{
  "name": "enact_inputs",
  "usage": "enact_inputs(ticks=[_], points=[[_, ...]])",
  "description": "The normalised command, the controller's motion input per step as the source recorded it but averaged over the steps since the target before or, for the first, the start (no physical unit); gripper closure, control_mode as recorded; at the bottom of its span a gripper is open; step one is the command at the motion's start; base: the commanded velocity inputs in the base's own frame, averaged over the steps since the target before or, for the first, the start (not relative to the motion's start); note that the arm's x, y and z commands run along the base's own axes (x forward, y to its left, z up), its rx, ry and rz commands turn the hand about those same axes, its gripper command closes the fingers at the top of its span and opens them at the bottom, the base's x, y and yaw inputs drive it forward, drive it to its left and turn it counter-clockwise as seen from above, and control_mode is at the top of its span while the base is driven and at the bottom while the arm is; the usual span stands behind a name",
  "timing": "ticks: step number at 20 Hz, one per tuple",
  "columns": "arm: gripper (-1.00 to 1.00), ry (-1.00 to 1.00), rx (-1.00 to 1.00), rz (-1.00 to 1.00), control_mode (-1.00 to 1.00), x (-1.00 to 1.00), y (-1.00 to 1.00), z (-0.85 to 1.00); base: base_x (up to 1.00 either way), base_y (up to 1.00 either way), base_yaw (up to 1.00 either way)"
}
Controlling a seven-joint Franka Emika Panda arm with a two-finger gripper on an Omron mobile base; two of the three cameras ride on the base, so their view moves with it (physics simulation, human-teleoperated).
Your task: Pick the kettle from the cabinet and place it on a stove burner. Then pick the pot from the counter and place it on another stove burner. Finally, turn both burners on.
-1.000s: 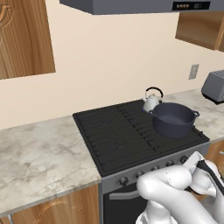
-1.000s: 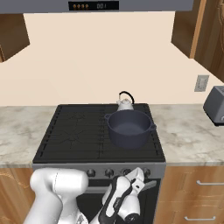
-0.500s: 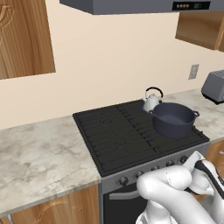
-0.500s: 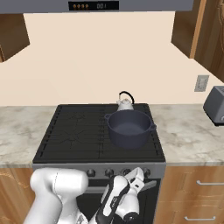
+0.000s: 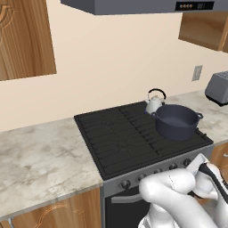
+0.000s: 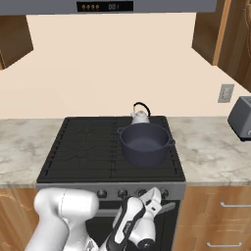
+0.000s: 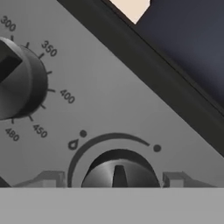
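Stove front: knob (image 7: 119,170) centred between jaws, fingertips (image 7: 48,178) flanking.

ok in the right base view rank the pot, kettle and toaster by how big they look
1. The wide dark blue-grey pot looks largest.
2. The boxy grey toaster comes next, though the picture's right edge cuts it off, so this is unsure.
3. The small silver-grey kettle looks smallest; the pot hides its lower part.

Grey toaster (image 5: 218,87), wall outlet (image 5: 197,72)
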Motion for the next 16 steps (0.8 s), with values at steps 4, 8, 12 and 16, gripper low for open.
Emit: enact_inputs(ticks=[4, 8, 12, 16], points=[[-1.00, -0.13, 0.00, 0.00, -1.00, -0.22, 0.00, 0.00, 0.00, 0.00, 0.00], [-1.00, -0.15, 0.00, 0.00, -1.00, -0.29, -0.02, 0.00, 0.00, 0.00, 0.00], [-1.00, -0.15, -0.01, 0.00, -1.00, -0.30, -0.05, 0.00, 0.00, 0.00, 0.00], [-1.00, -0.17, -0.05, 0.00, -1.00, -0.33, -0.05, 0.00, 0.00, 0.00, 0.00]])
